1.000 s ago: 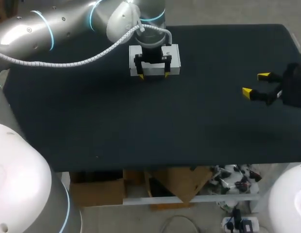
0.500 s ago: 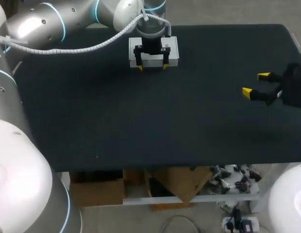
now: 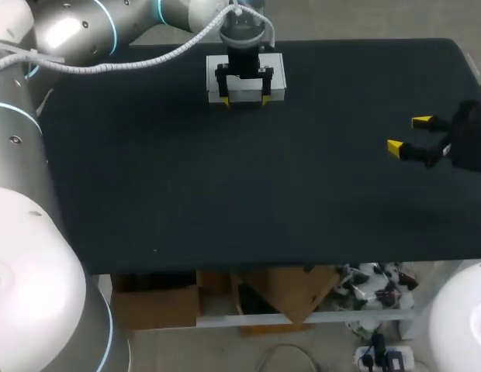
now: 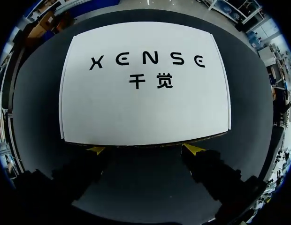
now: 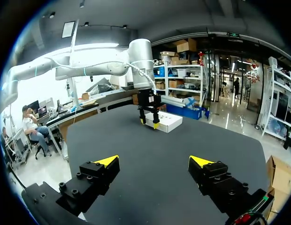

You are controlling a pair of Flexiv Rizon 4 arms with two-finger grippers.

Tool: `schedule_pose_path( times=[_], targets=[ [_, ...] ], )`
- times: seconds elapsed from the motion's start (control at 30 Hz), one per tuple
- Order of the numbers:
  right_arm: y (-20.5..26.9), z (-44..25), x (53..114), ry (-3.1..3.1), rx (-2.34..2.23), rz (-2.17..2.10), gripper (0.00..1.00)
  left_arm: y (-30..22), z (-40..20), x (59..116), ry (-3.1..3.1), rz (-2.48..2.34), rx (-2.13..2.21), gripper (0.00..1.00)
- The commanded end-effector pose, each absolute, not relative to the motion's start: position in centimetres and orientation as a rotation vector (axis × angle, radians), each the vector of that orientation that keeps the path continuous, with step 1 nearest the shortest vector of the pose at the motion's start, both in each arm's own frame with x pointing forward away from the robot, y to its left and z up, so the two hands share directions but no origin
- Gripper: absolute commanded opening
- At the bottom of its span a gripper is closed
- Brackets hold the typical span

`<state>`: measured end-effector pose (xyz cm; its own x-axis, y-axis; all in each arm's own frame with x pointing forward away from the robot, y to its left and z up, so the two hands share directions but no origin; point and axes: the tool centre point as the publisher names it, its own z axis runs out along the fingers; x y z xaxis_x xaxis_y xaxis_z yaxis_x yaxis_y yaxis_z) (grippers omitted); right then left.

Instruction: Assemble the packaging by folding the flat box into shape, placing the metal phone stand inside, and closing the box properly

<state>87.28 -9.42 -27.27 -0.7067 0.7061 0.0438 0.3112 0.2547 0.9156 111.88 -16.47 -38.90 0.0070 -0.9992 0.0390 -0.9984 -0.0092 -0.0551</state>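
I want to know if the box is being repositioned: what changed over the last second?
The left gripper, open with its tips at the near edge of the white box, moved toward the far side of the table, and the box slid with it. The right gripper stayed open and still.

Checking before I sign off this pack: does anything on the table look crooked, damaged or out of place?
Nothing stands out. The white box lies flat and closed, its top clean and undented. The left gripper is open at its near edge; the right gripper hangs open, well clear of it.
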Motion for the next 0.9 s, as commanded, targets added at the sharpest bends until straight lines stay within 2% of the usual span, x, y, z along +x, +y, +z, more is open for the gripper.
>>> schedule_pose_path(
  times=[0.03, 0.43, 0.9],
  targets=[
    [-9.5, -27.3, 87.2, 2.152, 0.924, 1.447, 1.0, -14.3, -36.5, 107.9, 2.185, -0.274, -2.146, 1.0],
    [-9.5, -27.3, 87.2, 2.152, 0.924, 1.447, 1.0, -10.1, -33.6, 101.4, 2.222, -0.61, -1.87, 1.0],
    [-9.5, -27.3, 87.2, 2.152, 0.924, 1.447, 1.0, -7.1, -32.7, 100.4, 2.299, -1.02, -1.509, 1.0]
  ],
)
